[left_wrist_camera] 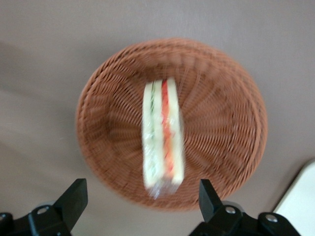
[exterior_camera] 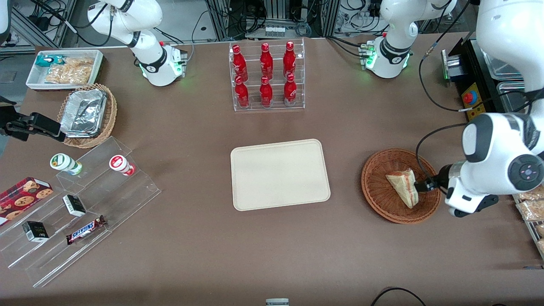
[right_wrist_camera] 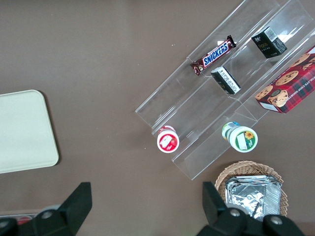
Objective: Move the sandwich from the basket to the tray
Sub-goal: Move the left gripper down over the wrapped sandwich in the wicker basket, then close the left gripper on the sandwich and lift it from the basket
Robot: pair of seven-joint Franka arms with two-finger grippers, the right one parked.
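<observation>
The sandwich lies in the reddish-brown wicker basket, toward the working arm's end of the table. In the left wrist view the sandwich shows its red, orange and green filling, wrapped in clear film, in the middle of the basket. My gripper hovers over the basket's rim next to the sandwich. Its fingers are spread wide with nothing between them, above the basket's edge. The cream-beige tray lies bare at the table's middle, and a corner of it shows in the left wrist view.
A clear rack of red bottles stands farther from the front camera than the tray. Toward the parked arm's end are a tan basket with foil trays, a white bin of snacks and clear stepped shelves with snacks.
</observation>
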